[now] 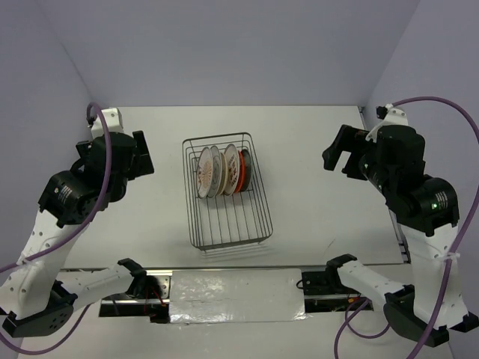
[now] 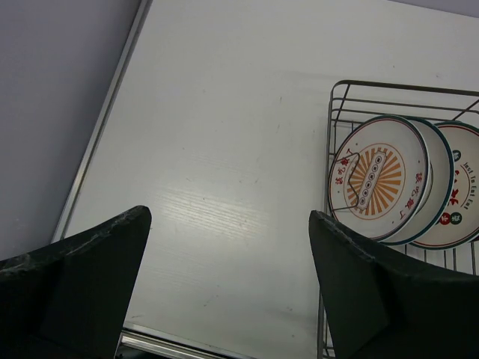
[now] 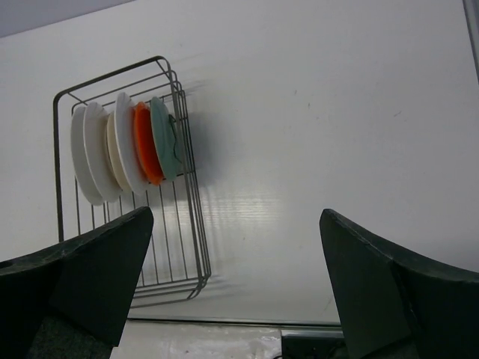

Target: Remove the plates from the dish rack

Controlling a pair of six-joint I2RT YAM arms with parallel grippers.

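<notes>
Dark fingers [image 2: 75,284] of the left tool [image 2: 228,218] stand spread wide with nothing between them. The right tool [image 3: 236,217] is likewise spread and empty. Between the two arms, the rectangular dark wire dish rack [image 1: 188,196] sits on the white surface [image 1: 322,224], its long axis running away from the bases. Several small round plates [image 1: 222,170] stand on edge in its far half, packed in a row across the rack, decorated faces turned left. The orange-sunburst plate [image 2: 378,179] ends the row on the left and the teal plate [image 3: 161,138] on the right. The left tool looks somewhat nearer, but the right one probably makes the first reach.
</notes>
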